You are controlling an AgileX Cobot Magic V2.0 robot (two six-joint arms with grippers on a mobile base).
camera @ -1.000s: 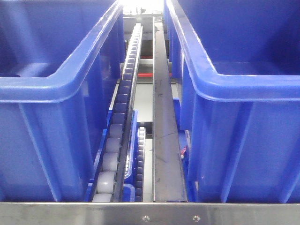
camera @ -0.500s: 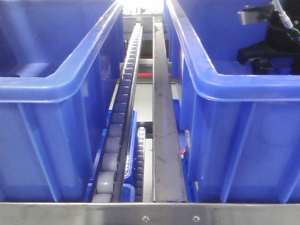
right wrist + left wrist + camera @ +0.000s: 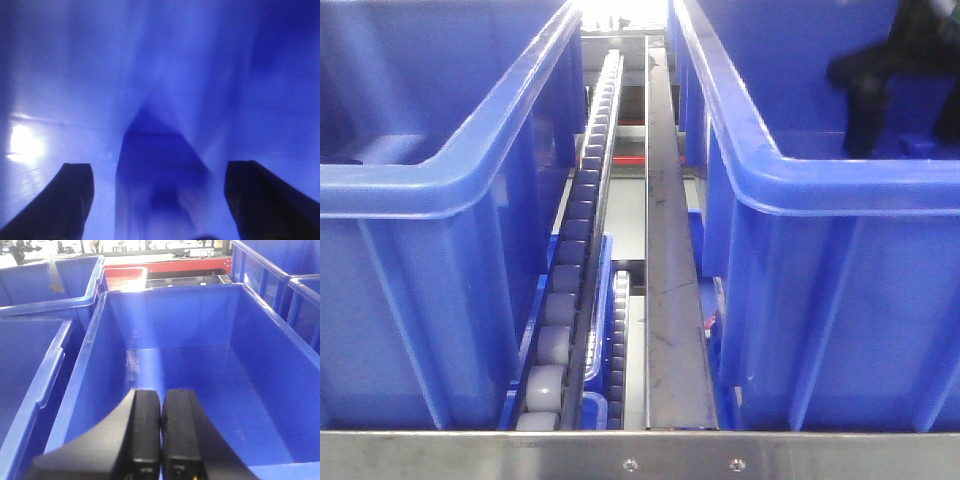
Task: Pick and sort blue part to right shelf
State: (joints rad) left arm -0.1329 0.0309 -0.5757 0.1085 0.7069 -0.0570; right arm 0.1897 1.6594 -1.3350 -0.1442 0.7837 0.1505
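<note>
Tubs: two large blue plastic tubs with thick rounded rims fill the front view, the left tub (image 3: 440, 190) and the right tub (image 3: 800, 190), standing on either side of the roller track and rail.
Between tubs: a grey roller track (image 3: 582, 230) and a steel rail (image 3: 670, 290) run away from the camera; more blue plastic shows on the level below.
Tub contents: the tub under the left wrist (image 3: 175, 365) shows a bare floor; the insides of the two front tubs are mostly cut off by their near walls.
Right arm: a dark, blurred shape (image 3: 895, 70) sits inside the right tub at its far right, too smeared to make out parts.
Right end effector (image 3: 160, 200): fingers spread wide, with a blurred blue shape between them that cannot be told apart from the tub's blue surface.
Left end effector (image 3: 161, 432): black fingers pressed together, nothing between them, hovering over the open tub.
Blue part: cannot be picked out clearly in any view.
</note>
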